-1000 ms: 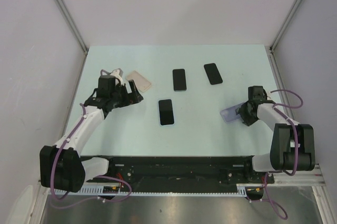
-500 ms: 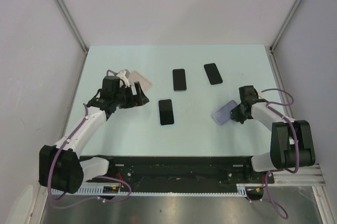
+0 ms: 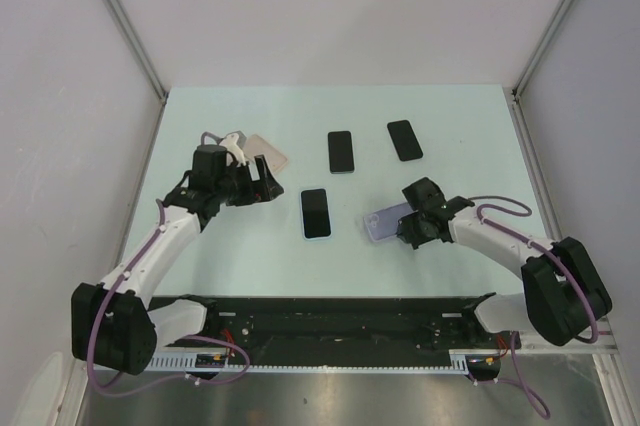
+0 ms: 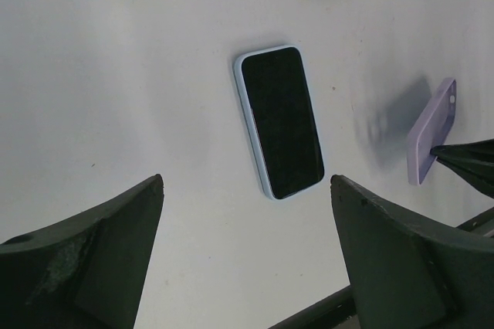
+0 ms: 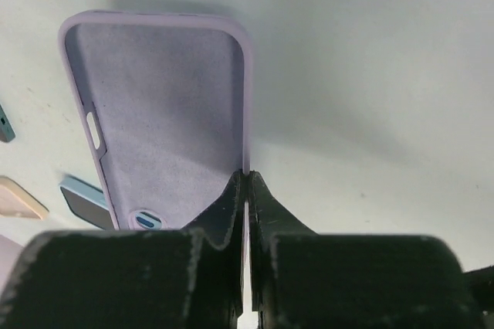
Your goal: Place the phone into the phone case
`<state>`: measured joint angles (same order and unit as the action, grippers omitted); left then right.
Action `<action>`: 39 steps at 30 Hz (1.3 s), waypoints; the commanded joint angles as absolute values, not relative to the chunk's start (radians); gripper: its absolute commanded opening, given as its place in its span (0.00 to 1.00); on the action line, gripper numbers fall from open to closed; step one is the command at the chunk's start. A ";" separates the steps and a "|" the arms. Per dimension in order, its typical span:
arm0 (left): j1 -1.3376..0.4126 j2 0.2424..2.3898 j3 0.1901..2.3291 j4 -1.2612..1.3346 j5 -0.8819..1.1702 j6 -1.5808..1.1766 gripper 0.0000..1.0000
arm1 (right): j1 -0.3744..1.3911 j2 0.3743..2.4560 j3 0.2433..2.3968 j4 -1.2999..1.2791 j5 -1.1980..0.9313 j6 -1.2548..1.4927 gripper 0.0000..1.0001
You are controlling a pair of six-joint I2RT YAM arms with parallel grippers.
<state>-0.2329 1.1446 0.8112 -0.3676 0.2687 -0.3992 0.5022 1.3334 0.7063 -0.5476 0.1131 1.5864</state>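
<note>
Over the tabletop (image 3: 450,116), the left end effector (image 3: 262,182) hovers spread at 10 o'clock of the nearest phone (image 3: 315,213) of three. The right end effector (image 5: 245,178) pinches the lilac case (image 5: 166,105) at its 3 o'clock; a second, beige case (image 3: 265,153) lies at 11.

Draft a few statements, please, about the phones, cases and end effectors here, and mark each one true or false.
1. The right end effector is shut on the rim of the lilac case. True.
2. The left end effector grips a phone. False: it is open and holds nothing. The light-blue phone lies flat on the table below it.
3. Two more phones lie farther back on the table. True.
4. The pink case lies to the right of all the phones. False: it lies to their left, by the left end effector.
5. The lilac case has a phone in it. False: the right wrist view shows it empty.
</note>
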 commanded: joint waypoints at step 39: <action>-0.204 1.300 1.002 -0.354 0.229 -0.393 0.90 | 0.508 1.475 1.018 0.071 0.238 0.207 0.92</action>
